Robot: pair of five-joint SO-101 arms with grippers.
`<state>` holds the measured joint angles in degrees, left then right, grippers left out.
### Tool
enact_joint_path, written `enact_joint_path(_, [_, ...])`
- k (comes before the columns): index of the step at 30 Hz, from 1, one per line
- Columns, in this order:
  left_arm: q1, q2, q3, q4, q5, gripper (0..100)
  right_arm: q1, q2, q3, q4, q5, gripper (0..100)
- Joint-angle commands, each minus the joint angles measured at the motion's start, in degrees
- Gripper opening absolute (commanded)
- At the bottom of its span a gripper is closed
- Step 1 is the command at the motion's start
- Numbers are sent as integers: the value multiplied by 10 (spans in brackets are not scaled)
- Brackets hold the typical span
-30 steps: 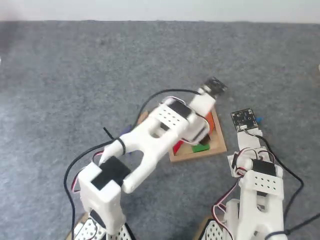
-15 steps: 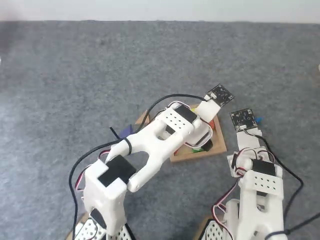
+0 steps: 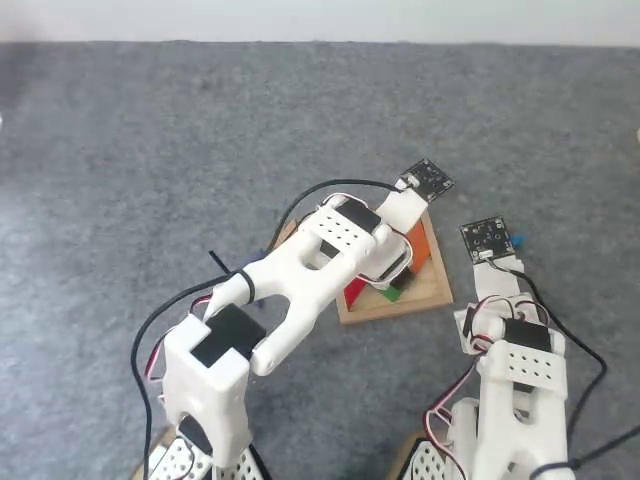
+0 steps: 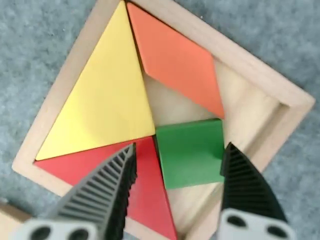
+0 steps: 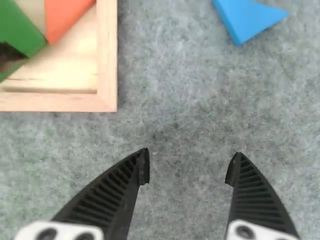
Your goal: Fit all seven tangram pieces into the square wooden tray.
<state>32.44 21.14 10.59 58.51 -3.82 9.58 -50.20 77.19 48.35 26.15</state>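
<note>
Left pincer (image 4: 179,150), spread wide, is backing off the green square (image 4: 192,152), leaving it in the tray (image 4: 260,70); right pincer (image 5: 190,162) is idling wide.

Tray (image 4: 257,67): pale bare wood, smooth, matt. Pieces (image 4: 105,102): painted, matt. Table cover (image 3: 150,150): grey fuzzy cloth. Gripper fingers (image 5: 122,192): ribbed black plastic.

yellow triangle (image 4: 97,112) | orange parallelogram (image 4: 177,65) | green square (image 4: 190,152) | red triangle (image 4: 147,192) | blue triangle (image 5: 247,17)
</note>
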Motion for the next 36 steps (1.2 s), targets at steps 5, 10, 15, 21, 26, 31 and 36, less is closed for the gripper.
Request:
enact_joint_path(5, [-13, -63, -17, -4, 9, 257, -2, -7, -4, -7, -6, 270])
enact_joint_path(10, [-23, -84, -17, -23, 18, 257, -1, -7, -4, -7, -6, 270])
enact_joint_path(15, [-44, -39, -21, -70, 20, 257, -2, -7, -4, -7, -6, 270])
enact_joint_path(21, [-51, -6, -39, -87, 20, 257, -3, -8, -4, -7, -6, 270])
enact_joint_path(26, [-49, 11, -51, -86, 20, 257, -3, -7, -4, -7, -6, 270])
enact_joint_path(31, [-66, 1, -55, -77, 20, 257, 0, -9, -4, -7, -6, 270])
enact_joint_path(36, [-137, -63, -67, -48, 24, 257, 1, -12, -4, -6, -10, 270])
